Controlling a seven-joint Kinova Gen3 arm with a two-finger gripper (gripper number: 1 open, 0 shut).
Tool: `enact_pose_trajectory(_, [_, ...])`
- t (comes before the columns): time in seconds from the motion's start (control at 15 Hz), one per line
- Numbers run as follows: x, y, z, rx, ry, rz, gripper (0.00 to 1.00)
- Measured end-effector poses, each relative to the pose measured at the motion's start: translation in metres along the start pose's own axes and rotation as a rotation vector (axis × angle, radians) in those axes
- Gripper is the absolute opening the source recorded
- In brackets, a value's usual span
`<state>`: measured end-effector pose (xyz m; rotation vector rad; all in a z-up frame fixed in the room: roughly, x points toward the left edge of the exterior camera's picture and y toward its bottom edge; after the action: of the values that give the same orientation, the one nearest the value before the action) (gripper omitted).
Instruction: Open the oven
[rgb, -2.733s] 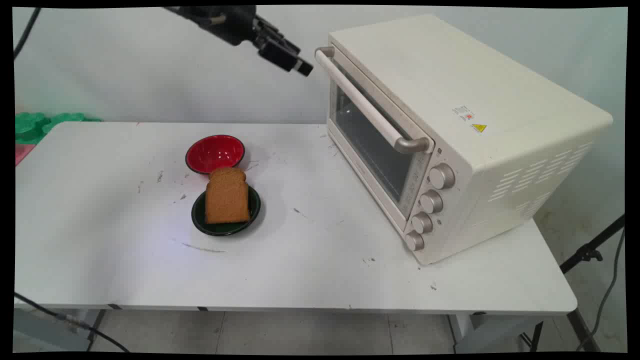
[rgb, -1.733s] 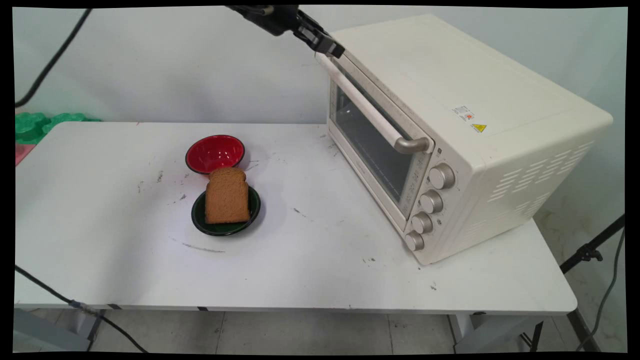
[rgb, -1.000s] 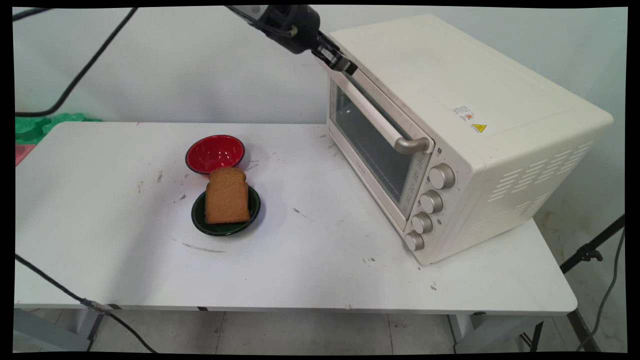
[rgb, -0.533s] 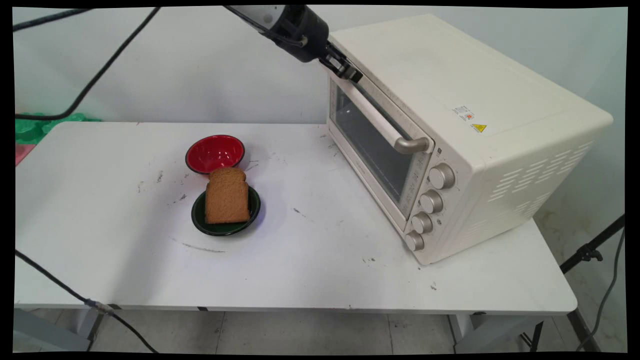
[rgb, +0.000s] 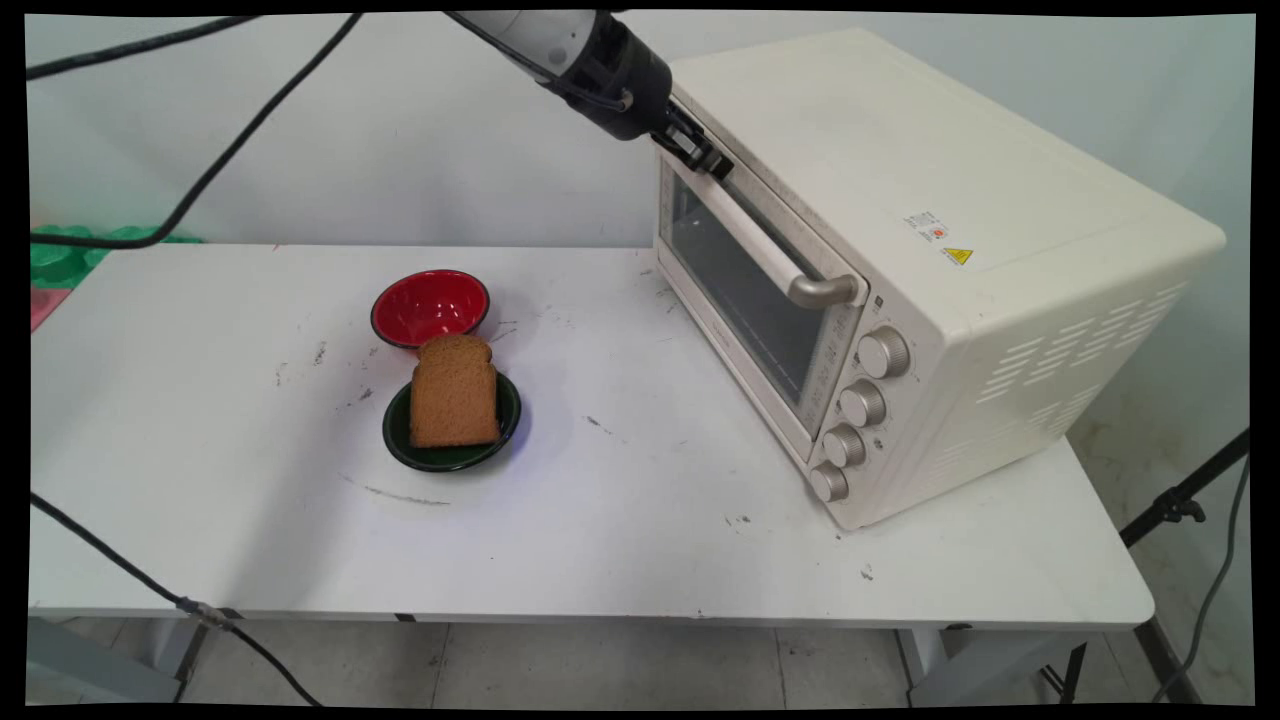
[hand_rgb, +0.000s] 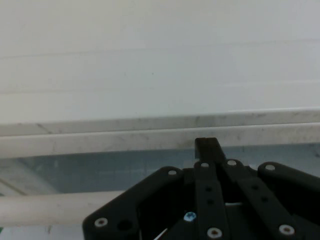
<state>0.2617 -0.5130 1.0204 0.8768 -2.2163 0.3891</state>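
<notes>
My claw (rgb: 712, 163) sits against the oven (rgb: 930, 260) door's top edge, above the handle (rgb: 745, 222), with the oven blocking my right. To the left, only two bowls (rgb: 430, 306) and bread (rgb: 453, 392) break the table (rgb: 620, 540).

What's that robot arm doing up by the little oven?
The arm's tool is at the top of the oven door, right by the far end of its handle. The door looks shut. On the table, a slice of bread sits on a green plate beside a red bowl.
</notes>
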Motion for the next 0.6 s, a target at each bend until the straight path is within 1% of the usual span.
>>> enact_pose_trajectory(0.6, [-0.0102,0.0047,0.0038,0.005,-0.028,-0.014,0.00])
